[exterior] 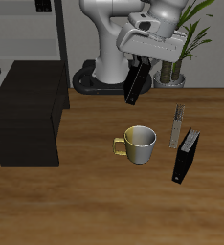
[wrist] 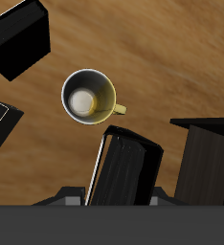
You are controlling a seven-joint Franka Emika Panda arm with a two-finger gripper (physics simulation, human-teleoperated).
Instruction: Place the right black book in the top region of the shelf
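Note:
My gripper (exterior: pixel 136 71) is shut on the right black book (exterior: pixel 133 86) and holds it tilted in the air, above the table behind the mug. In the wrist view the book (wrist: pixel 123 172) hangs between the fingers (wrist: pixel 70 200), with my gripper (wrist: pixel 119 197) closed on its top. The shelf (exterior: pixel 28 110), a low matte black cabinet, stands apart from the book at the table's side. Its edge also shows in the wrist view (wrist: pixel 206 158). Its top is bare.
A yellow-white mug (exterior: pixel 139 144) stands mid-table below the held book and shows in the wrist view (wrist: pixel 88 99). A second black book (exterior: pixel 186 158) stands to the right of the mug, with a thin grey book (exterior: pixel 178 122) behind it. A tall dark rack (exterior: pixel 33 38) and a plant (exterior: pixel 186 48) stand at the back.

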